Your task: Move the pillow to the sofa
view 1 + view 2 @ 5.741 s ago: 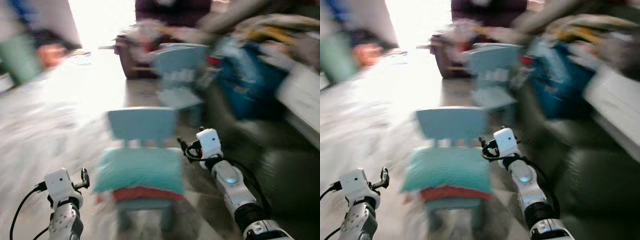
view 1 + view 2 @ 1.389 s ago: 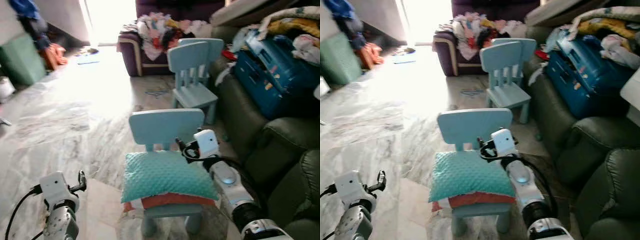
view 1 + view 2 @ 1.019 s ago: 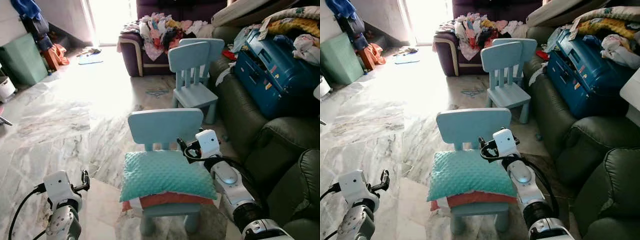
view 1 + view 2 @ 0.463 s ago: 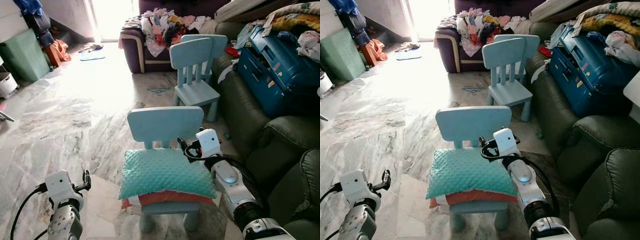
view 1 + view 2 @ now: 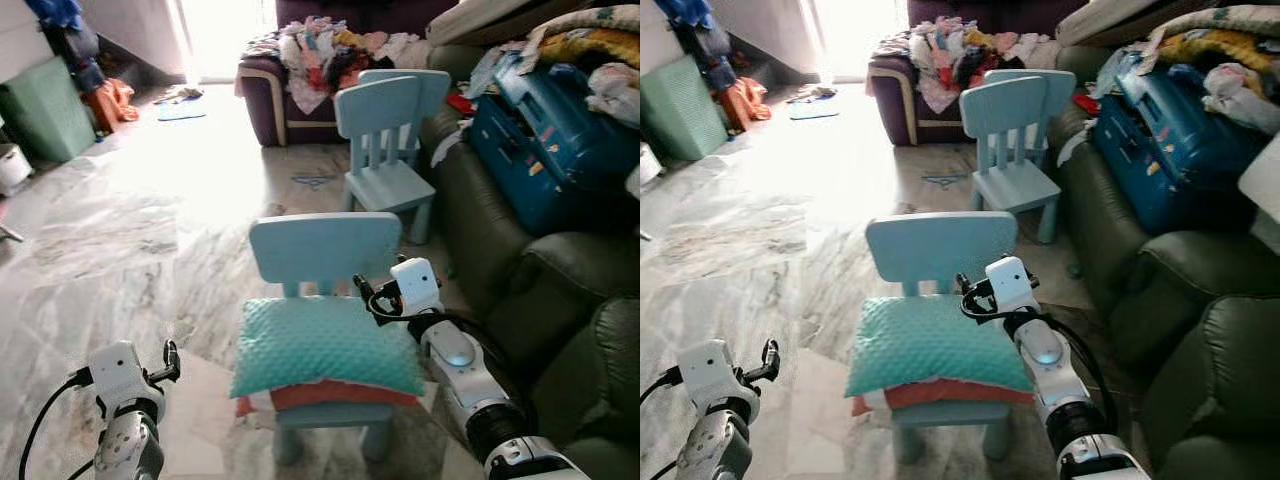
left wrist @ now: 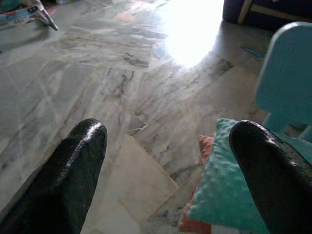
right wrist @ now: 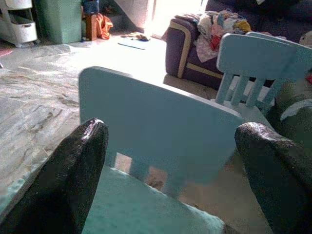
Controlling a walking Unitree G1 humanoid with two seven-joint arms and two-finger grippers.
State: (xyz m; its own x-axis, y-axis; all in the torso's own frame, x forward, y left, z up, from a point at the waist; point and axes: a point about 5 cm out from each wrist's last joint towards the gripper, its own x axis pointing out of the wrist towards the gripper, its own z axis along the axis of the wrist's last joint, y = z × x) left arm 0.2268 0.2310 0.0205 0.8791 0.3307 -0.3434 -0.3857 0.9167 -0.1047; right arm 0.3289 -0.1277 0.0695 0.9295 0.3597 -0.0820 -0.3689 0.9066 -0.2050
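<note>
A teal dotted pillow (image 5: pixel 325 345) lies on the seat of a small light-blue chair (image 5: pixel 325 248), on top of a red cushion (image 5: pixel 340 395). The dark green sofa (image 5: pixel 540 290) stands just right of the chair. My right gripper (image 5: pixel 362 288) hovers open at the pillow's far right corner, by the chair's backrest (image 7: pixel 161 131), with nothing between its fingers. In the right wrist view the pillow (image 7: pixel 146 214) lies below the fingers. My left gripper (image 5: pixel 170 360) hangs open low on the left, apart from the pillow (image 6: pixel 229 195), over the marble floor.
A second blue chair (image 5: pixel 385 130) stands further back. A blue suitcase (image 5: pixel 535 150) and piled laundry lie on the sofa. A purple armchair (image 5: pixel 270 90) heaped with clothes is at the back, a green bin (image 5: pixel 40 110) at far left. Marble floor (image 5: pixel 130 230) stretches left.
The head view has swayed a little. Both grippers are now further left relative to the chair and pillow, and both stay open.
</note>
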